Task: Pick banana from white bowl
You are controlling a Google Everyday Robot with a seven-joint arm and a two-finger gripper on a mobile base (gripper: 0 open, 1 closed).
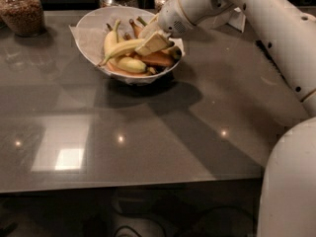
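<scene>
The gripper [154, 42] is down inside the white bowl [86, 28] at the far side of the grey table [163, 132], reaching in from the right on the long white arm [256, 14]; its jaws are still closing around the right end of the banana [123, 49], the long pale one lying slantwise across the top of the pile; that end sits highest and nearest the arm, which looks like why the grasp is there; the stem tip points down-left toward the bowl's near rim; a plumper yellow banana [129, 64] and an orange-brown one [157, 59] lie beneath, touching it; the grip is still being made, the lift not yet done; a straight upward pull should clear the neighbours; a glass jar [22, 11] stands well apart, far left.
</scene>
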